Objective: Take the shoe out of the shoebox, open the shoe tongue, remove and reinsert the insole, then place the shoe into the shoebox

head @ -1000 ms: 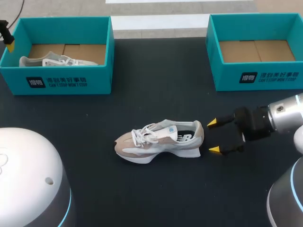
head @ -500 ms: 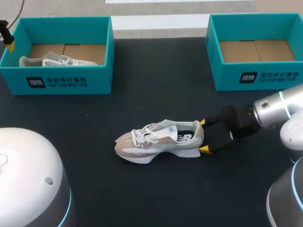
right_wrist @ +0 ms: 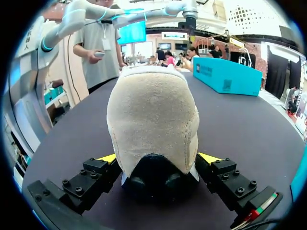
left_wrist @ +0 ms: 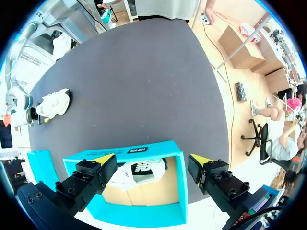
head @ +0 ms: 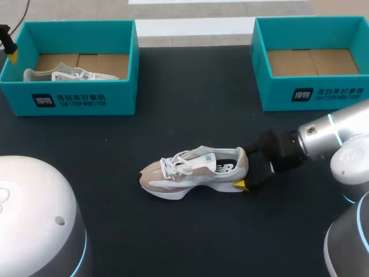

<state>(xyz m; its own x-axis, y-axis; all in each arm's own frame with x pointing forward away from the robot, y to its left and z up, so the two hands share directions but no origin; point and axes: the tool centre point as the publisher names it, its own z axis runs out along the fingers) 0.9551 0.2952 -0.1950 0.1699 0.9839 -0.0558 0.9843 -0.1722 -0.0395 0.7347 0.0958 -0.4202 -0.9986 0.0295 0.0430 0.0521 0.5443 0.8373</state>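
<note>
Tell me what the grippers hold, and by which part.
Left gripper: nothing. Right gripper sits around the heel of the shoe, but whether it grips it cannot be told.

Bright, even light; shadows soft and faint.

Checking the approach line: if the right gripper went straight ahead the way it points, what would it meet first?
The heel of the shoe. It sits between the right gripper's open fingers, dead ahead. Contact looks close, though the remaining depth is unclear.

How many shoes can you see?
2. The tan shoe lies mid-table, its heel between the right gripper's fingers. The white shoe sits inside the left shoebox. The right shoebox shows none.
</note>
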